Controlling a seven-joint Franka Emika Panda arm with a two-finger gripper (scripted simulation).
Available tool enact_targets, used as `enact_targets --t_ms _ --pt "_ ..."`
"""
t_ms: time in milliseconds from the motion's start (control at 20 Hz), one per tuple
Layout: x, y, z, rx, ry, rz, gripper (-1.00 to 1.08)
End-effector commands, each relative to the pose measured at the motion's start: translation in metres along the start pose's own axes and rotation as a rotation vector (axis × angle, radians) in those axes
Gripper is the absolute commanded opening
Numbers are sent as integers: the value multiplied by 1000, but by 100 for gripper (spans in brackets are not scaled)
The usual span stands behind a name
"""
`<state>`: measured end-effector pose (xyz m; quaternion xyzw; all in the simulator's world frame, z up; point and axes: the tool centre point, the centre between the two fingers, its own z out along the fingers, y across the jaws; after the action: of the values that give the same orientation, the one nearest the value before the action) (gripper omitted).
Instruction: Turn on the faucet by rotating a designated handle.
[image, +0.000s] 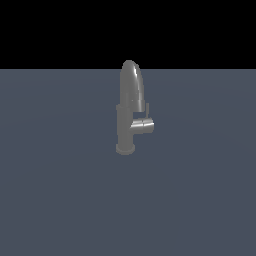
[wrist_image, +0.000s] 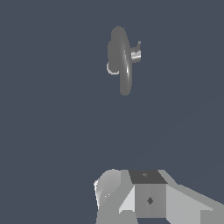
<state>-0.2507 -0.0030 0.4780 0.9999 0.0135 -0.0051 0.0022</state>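
Note:
The faucet (image: 125, 131) is grey brushed metal and stands upright on the flat grey surface, on a round base flange, with its arched spout (image: 131, 86) coming toward the camera. The handle (image: 144, 125) is a short horizontal stub sticking out to the exterior view's right, with a thin lever pin (image: 147, 110) pointing up. The wrist view looks down on the faucet (wrist_image: 120, 57) and handle (wrist_image: 136, 55) from a distance. Only blocky white and grey parts of my gripper (wrist_image: 146, 192) show there, well apart from the faucet. Its fingers are not distinguishable. No arm appears in the exterior view.
A plain blue-grey floor (image: 60, 200) stretches around the faucet on all sides, with a black background behind it. No other objects show.

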Motion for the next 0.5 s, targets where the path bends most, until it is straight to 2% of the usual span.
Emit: enact_targets --t_ms 0,450 --pt "0 0 0 0 0 0 -100" --pt "10 0 1 22 -27 23 -100"
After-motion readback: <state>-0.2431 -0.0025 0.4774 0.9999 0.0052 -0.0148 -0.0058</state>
